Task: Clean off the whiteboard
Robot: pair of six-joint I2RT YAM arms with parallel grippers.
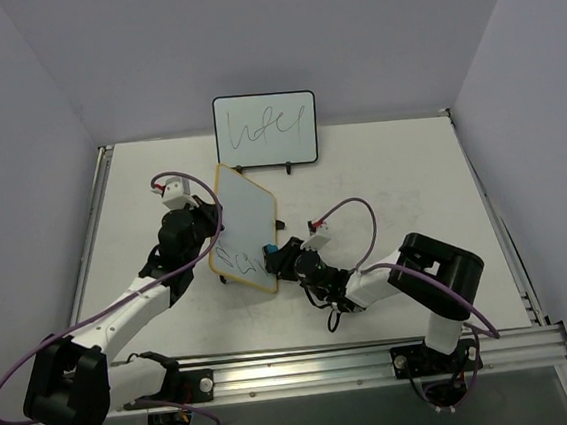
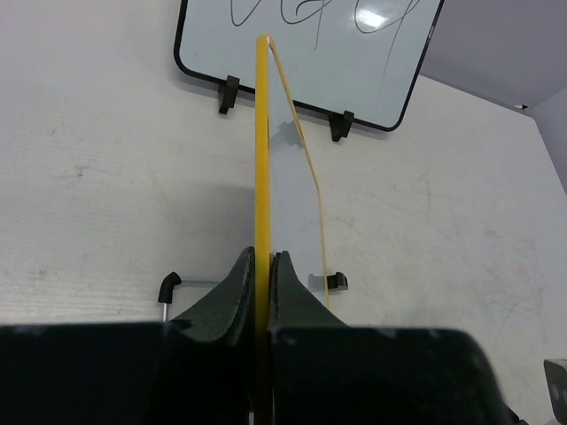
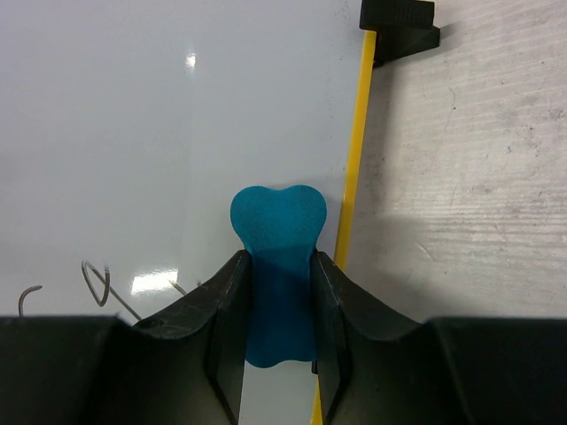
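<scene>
Wiping looks like the step in hand. The whiteboard (image 1: 247,216) stands tilted on its edge in the middle of the table (image 1: 390,172), and dark scribbles (image 1: 238,261) show near its low end. The next move should slide the blue eraser (image 3: 277,217) over those marks. The right gripper (image 3: 279,258) pinches the eraser, which seems to press on the white face. The left gripper (image 2: 263,266) is squeezed tight on the board's yellow edge.

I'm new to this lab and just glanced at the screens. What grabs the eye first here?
The yellow-framed whiteboard is held tilted mid-table, the left gripper clamping its edge. The right gripper holds a blue eraser against its face; scribbles mark its near end. A black-framed board stands behind.
</scene>
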